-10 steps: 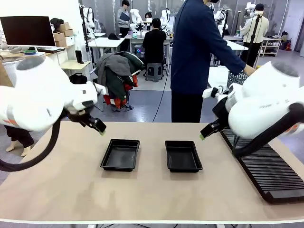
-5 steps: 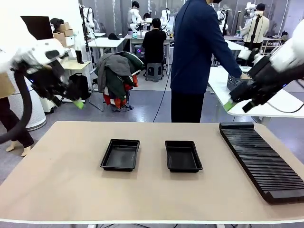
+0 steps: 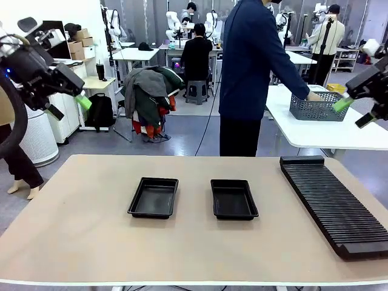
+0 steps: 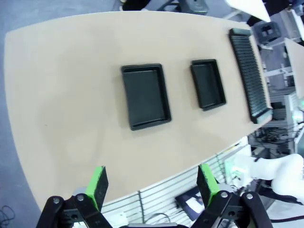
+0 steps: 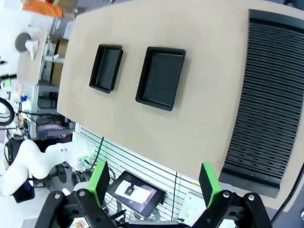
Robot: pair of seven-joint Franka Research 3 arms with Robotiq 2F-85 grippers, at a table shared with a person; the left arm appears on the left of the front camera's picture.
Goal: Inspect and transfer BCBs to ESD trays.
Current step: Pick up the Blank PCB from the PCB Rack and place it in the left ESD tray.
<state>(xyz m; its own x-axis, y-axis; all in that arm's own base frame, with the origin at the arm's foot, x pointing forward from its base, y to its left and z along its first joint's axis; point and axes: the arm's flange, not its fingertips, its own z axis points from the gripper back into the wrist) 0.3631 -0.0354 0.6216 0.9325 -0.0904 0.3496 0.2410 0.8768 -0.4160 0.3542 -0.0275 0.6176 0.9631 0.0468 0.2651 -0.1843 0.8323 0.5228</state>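
Two black ESD trays lie side by side mid-table, both with bare floors: the left tray (image 3: 153,197) and the right tray (image 3: 234,199). The BCBs are out of view. My left gripper (image 3: 68,107) is raised high beyond the table's far left corner and stands open with nothing between its fingers. High at the right edge, my right gripper (image 3: 354,112) is open and holds nothing. From above, the left wrist view shows its own gripper (image 4: 153,183) and the trays (image 4: 145,96) (image 4: 208,84). Below the right wrist view's gripper (image 5: 154,183) lie the trays (image 5: 161,77) (image 5: 107,68).
A long black ribbed rack (image 3: 333,206) lies along the table's right side. A person in dark blue (image 3: 251,73) stands beyond the far edge, turned right, one hand at a grey mesh basket (image 3: 321,107) on a white table behind.
Both arms have lifted from low over the table and swung outward, the left to the upper left, the right to the upper right. Both grippers stay open.
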